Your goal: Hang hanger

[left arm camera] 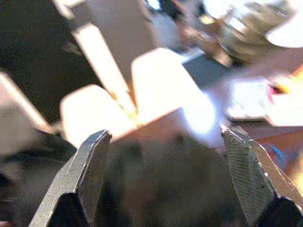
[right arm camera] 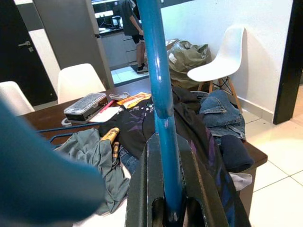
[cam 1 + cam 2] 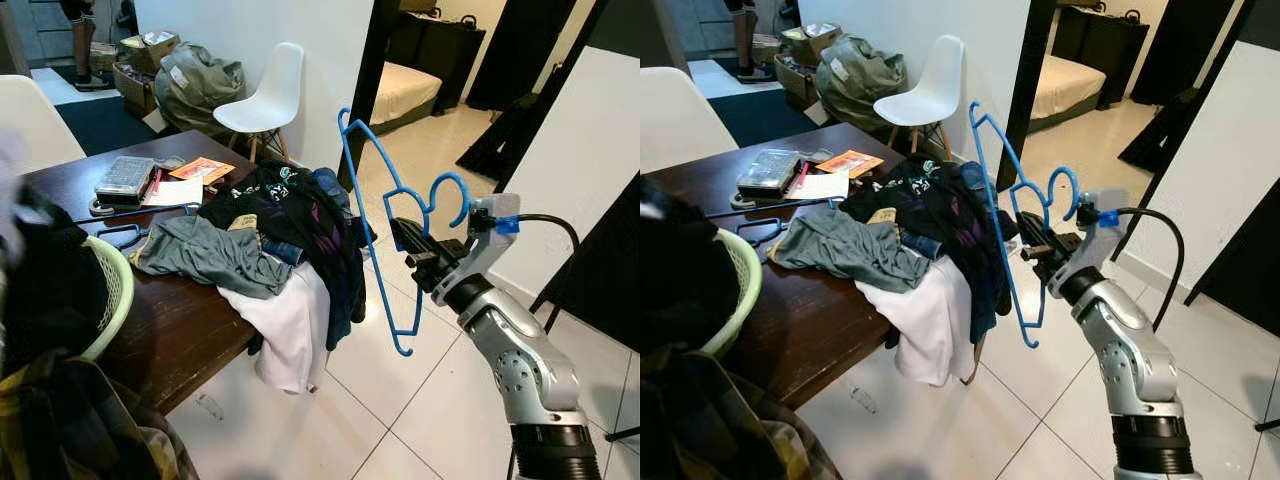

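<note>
One hanger: blue hanger [image 3: 385, 215] held upright in the air off the worktop's [image 3: 180, 330] right edge, presumably lifted for carrying to a rail.
Right gripper [image 3: 402, 236]: clamped on its bar.
Left gripper [image 1: 163, 182]: fingers apart, holding nothing.
Worktop: clothes pile [image 3: 285, 225] spilling over the right edge; more hangers [image 3: 125, 222] beyond it.
</note>
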Robot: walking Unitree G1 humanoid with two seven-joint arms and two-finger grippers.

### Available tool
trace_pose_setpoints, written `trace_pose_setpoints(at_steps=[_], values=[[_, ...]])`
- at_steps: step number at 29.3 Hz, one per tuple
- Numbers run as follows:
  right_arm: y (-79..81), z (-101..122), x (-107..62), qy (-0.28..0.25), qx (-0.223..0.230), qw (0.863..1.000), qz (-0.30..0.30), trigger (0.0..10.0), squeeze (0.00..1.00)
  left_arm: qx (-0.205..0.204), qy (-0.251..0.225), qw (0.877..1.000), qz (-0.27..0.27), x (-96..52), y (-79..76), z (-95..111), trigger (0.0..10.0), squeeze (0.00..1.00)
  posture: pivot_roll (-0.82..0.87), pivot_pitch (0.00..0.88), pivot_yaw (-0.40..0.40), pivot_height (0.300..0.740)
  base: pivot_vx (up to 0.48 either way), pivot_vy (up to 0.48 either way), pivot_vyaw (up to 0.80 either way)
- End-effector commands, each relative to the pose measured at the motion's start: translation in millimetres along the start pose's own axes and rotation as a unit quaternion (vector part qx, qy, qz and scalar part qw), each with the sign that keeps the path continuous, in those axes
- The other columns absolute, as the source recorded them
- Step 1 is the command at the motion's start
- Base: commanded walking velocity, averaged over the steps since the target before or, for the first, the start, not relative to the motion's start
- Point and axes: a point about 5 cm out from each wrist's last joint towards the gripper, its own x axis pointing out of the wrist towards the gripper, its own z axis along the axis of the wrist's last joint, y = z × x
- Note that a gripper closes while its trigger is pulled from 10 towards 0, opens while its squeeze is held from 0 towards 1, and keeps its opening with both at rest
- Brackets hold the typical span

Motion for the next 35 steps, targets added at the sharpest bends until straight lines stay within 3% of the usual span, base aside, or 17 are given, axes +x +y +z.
trace_pose_setpoints(at_steps=[1,6,8,10,12,13,14,15,16,18,24,26,29,31,32,33,35], values=[[-4.2,1,-3.6,-0.006,-0.008,1.000,-0.013,10.0,0.00,0.008,-0.043,0.999,-0.013,1.7,-3.2,14,10.0,1.00,-0.01,0.000,-0.087,0.740,0.000,0.000,0.00],[-4.8,2,-4.4,-0.006,-0.008,1.000,-0.015,10.0,0.00,-0.017,-0.099,0.993,-0.062,1.0,-14.1,33,10.0,1.00,-0.01,0.000,-0.088,0.740,0.000,0.000,0.00],[-5.5,2,-5.4,-0.009,-0.008,1.000,-0.019,10.0,0.00,-0.095,-0.189,0.960,-0.184,-8.0,-41.3,67,10.0,1.00,-0.01,0.000,-0.080,0.740,0.000,0.000,0.00],[-5.5,2,-5.7,-0.010,-0.007,1.000,-0.021,10.0,0.00,-0.168,-0.214,0.934,-0.233,-10.5,-53.0,80,10.0,1.00,-0.01,0.000,-0.081,0.740,0.000,0.000,0.00],[-5.5,2,-5.7,-0.010,-0.007,1.000,-0.021,10.0,0.00,-0.168,-0.214,0.934,-0.233,-10.5,-53.0,80,10.0,1.00,-0.01,0.000,-0.081,0.740,0.000,0.000,0.00],[-4.6,1,-5.8,-0.010,-0.005,1.000,-0.021,10.0,0.00,-0.198,-0.217,0.924,-0.246,-9.7,-59.3,84,10.0,1.00,-0.01,0.000,-0.080,0.740,0.000,0.000,0.00],[-3.2,-1,-6.0,-0.009,0.000,1.000,-0.021,10.0,0.00,-0.231,-0.227,0.908,-0.265,-10.5,-70.1,89,10.0,0.24,-0.01,0.000,-0.080,0.740,0.000,0.000,0.00],[-3.2,-1,-6.0,-0.009,0.000,1.000,-0.021,10.0,0.00,-0.231,-0.227,0.908,-0.265,-10.5,-70.1,89,10.0,0.24,-0.01,0.000,-0.080,0.740,0.000,0.000,0.00],[-1.7,-3,-6.1,-0.005,0.003,1.000,-0.021,10.0,0.00,-0.265,-0.226,0.894,-0.283,-10.9,-81.1,91,10.0,0.00,-0.02,0.000,-0.081,0.740,0.000,0.000,0.00],[-0.2,-6,-6.6,0.007,0.008,1.000,-0.024,10.0,0.00,-0.308,-0.208,0.865,-0.336,-12.3,-109.6,91,10.0,0.00,-0.03,0.000,-0.077,0.740,0.000,0.000,-0.80],[-3.2,-5,-10.2,0.012,0.000,0.999,-0.035,10.0,0.00,-0.288,-0.158,0.867,-0.375,-9.3,-156.0,75,10.0,0.00,-0.06,0.000,-0.067,0.740,0.000,0.000,-0.80],[-6.4,-2,-14.3,0.009,-0.008,0.999,-0.044,10.0,0.00,-0.274,-0.093,0.878,-0.381,-0.4,-181.0,53,10.0,0.00,-0.08,0.000,-0.060,0.740,0.000,0.000,-0.80],[-8.5,2,-17.9,0.002,-0.014,0.999,-0.052,10.0,0.00,-0.220,-0.049,0.905,-0.361,8.6,-198.0,27,10.0,0.00,-0.11,0.000,-0.054,0.740,0.000,0.000,-0.53],[-9.0,3,-18.8,0.001,-0.014,0.998,-0.054,10.0,0.00,-0.211,-0.035,0.910,-0.355,10.6,-201.5,20,10.0,0.00,-0.11,0.000,-0.054,0.740,0.000,0.000,0.00],[-9.0,5,-21.5,-0.001,-0.018,0.998,-0.058,10.0,0.00,-0.167,-0.002,0.930,-0.327,16.7,-207.4,0,10.0,0.00,-0.13,0.000,-0.044,0.740,0.000,0.000,0.00],[-8.8,6,-22.7,-0.002,-0.019,0.998,-0.059,10.0,0.00,-0.154,0.008,0.936,-0.316,18.5,-208.1,-6,10.0,0.00,-0.14,0.000,-0.042,0.740,0.000,0.000,0.00],[-8.7,6,-23.4,-0.002,-0.020,0.998,-0.059,10.0,0.00,-0.146,0.013,0.940,-0.310,19.6,-208.4,-10,10.0,0.00,-0.14,0.000,-0.042,0.740,0.000,0.000,0.00]])
